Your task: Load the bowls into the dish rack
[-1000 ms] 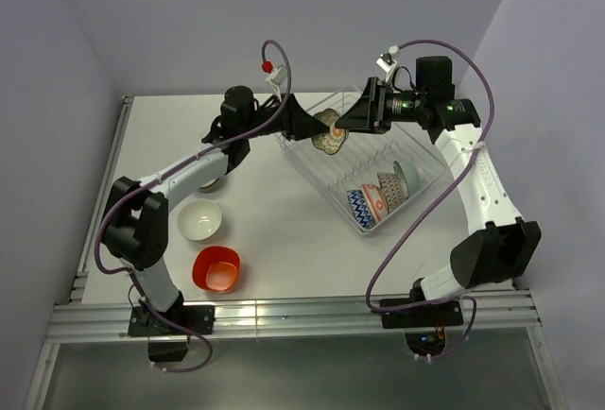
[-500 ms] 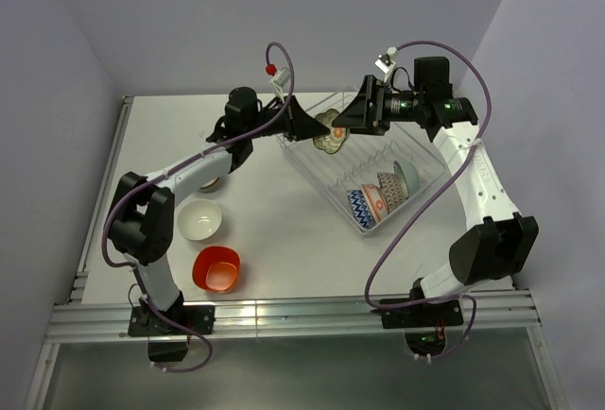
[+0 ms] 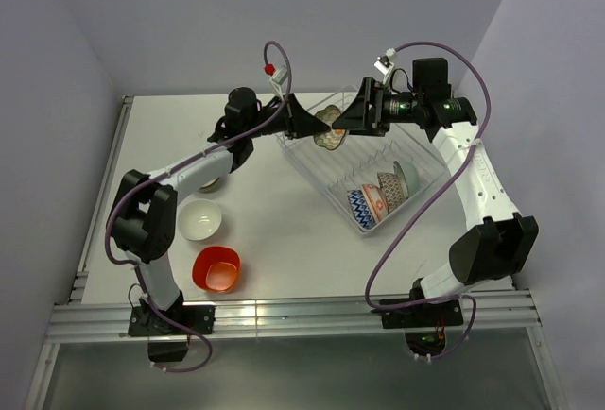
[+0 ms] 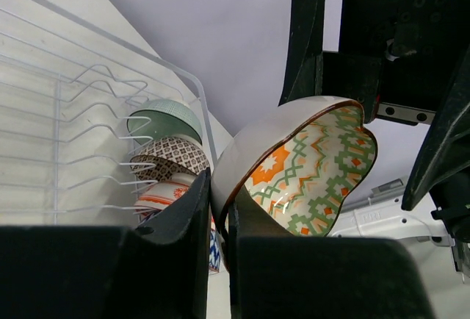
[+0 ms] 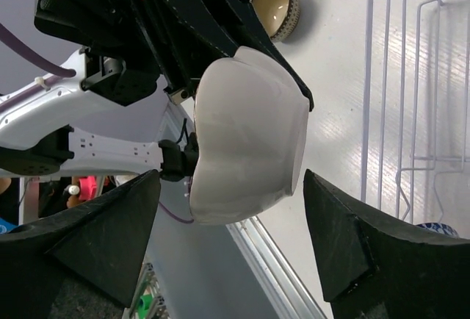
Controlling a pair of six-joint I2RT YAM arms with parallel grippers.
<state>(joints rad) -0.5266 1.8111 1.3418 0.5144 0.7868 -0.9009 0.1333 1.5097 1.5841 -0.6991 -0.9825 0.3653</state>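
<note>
left gripper [image 4: 219, 194]: pinching flower bowl [image 4: 308, 165] by rim, over dish rack [image 3: 326, 176] far end | right gripper [image 5: 231, 179]: spread wide, flanking bowl

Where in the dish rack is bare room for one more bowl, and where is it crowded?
Free: the middle tines of the dish rack, between the flower-shaped bowl held over its far end and the row of four bowls. Crowded: the near right end, where those four stand.
</note>
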